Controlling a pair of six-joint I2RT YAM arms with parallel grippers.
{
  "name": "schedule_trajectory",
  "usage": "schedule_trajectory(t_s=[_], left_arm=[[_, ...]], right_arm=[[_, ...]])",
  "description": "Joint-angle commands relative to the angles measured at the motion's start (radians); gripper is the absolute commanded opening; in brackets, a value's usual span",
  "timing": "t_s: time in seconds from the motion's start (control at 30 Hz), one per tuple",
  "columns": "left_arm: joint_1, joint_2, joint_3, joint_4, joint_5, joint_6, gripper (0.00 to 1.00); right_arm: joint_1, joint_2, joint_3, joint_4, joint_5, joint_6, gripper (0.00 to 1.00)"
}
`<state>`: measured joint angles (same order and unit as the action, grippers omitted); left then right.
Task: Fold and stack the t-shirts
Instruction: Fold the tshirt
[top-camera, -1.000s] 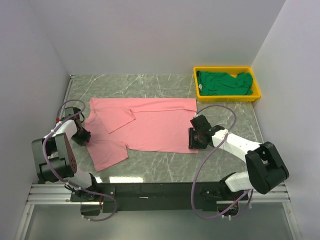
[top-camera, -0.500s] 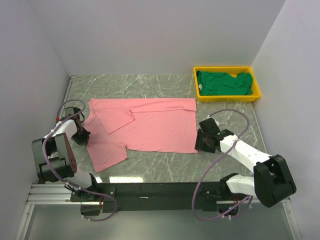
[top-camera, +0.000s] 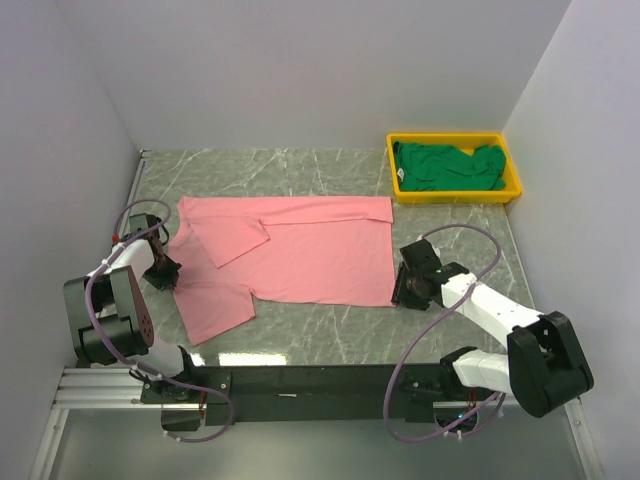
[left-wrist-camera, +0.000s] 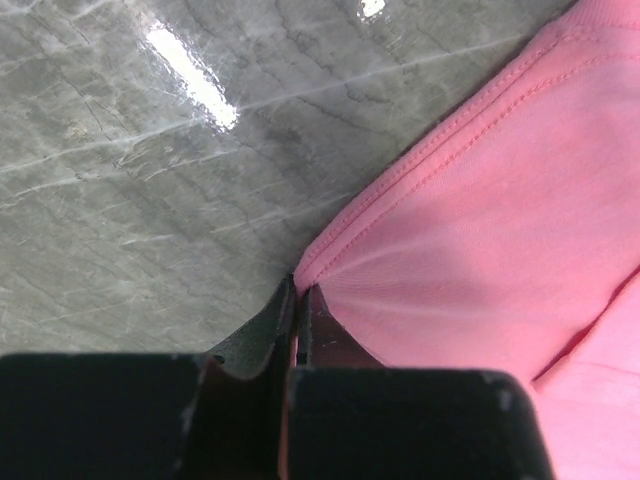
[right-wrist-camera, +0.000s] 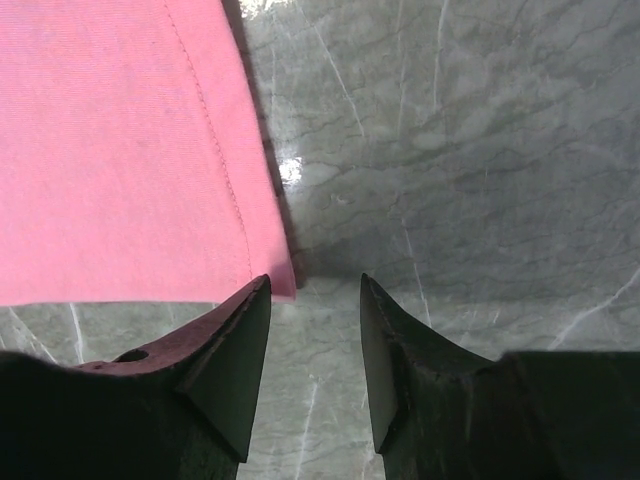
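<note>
Left wrist view has the left end effector pressed together on a pinch of the pink t-shirt at its hemmed left edge, low against the tabletop. The shirt lies spread flat across the left and middle of the tabletop. At its near right corner the right end effector hangs spread, with the hem corner poking just past one finger into the gap between the jaws. A clean fold likely needs that corner fully bitten before either arm lifts, then both rising evenly so the cloth does not skew. The dark green t-shirt sits crumpled in the yellow tray at the far right corner.
</note>
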<state>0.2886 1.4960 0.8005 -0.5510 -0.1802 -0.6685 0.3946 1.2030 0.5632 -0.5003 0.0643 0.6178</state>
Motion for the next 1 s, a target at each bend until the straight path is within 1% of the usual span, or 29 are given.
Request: schedule_trajectory(t_s=[0.0, 0.27, 0.6, 0.97], left_arm=[[0.003, -0.036, 0.0, -0.021, -0.001, 0.012, 0.01], [0.003, -0.039, 0.003, -0.026, -0.008, 0.009, 0.01], [0.004, -0.051, 0.003, -0.027, -0.015, 0.009, 0.01], [0.003, -0.056, 0.002, -0.033, -0.028, 0.004, 0.01]], right_arm=[[0.0, 0.016, 0.036, -0.007, 0.023, 0.019, 0.48], [0.032, 0.059, 0.046, -0.004, 0.011, 0.031, 0.47], [0.066, 0.073, 0.078, -0.052, 0.055, 0.042, 0.46], [0.119, 0.161, 0.055, -0.032, 0.072, 0.065, 0.45]])
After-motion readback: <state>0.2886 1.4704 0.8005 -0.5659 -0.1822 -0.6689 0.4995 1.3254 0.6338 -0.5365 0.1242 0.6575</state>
